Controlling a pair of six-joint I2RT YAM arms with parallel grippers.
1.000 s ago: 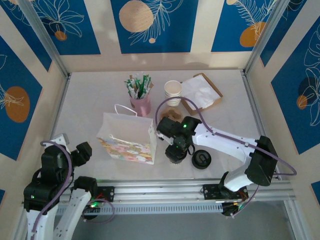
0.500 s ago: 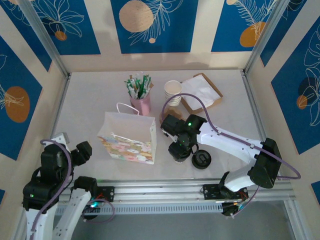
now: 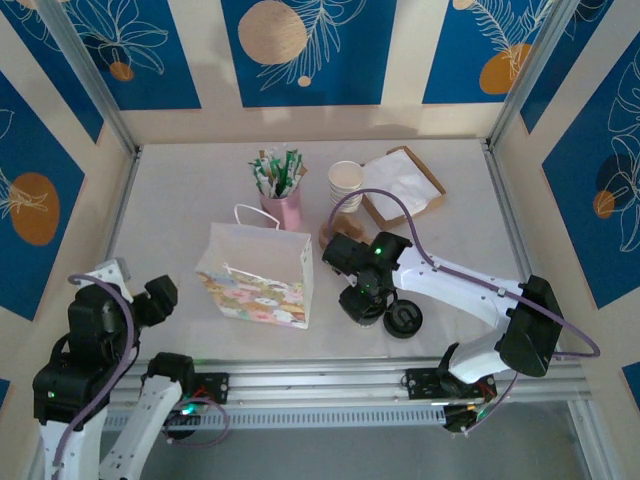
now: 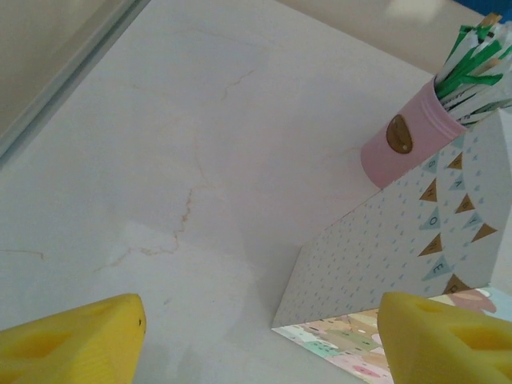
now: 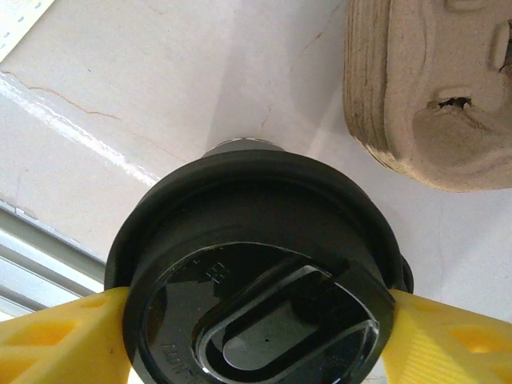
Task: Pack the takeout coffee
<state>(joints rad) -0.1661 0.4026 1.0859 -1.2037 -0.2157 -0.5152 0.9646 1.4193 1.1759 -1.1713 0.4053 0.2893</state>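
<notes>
My left jaws hung wide and empty over the near left of the tabletop [image 3: 180,200]. My right jaws flanked the lid of the coffee cup [image 5: 256,240], which stood just right of the paper bag [image 3: 258,275]; whether they gripped it, I couldn't tell.

Raised lettering on the takeout coffee [image 5: 256,240] is unreadable.

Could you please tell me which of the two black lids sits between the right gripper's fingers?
The lid nearer the paper bag, flanked by yellow fingers; the other lid lies bare on the table, further right.
</notes>
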